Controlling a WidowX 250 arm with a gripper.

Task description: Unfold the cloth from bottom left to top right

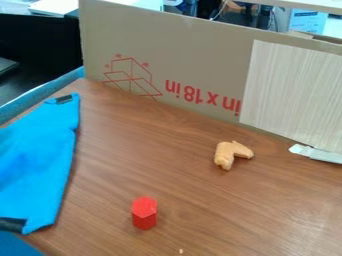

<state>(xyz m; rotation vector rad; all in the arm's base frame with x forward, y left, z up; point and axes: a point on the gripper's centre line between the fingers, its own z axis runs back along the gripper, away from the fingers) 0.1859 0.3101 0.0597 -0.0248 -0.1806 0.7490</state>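
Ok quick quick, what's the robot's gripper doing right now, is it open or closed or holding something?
Gripper: can't be told; but it isn't holding the red block, which stands free on the table.

Red upside-down print (202, 97) on cardboard (194, 50) — "in x 18 in", small print (308, 14) on blue-white box (308, 25) — unreadable
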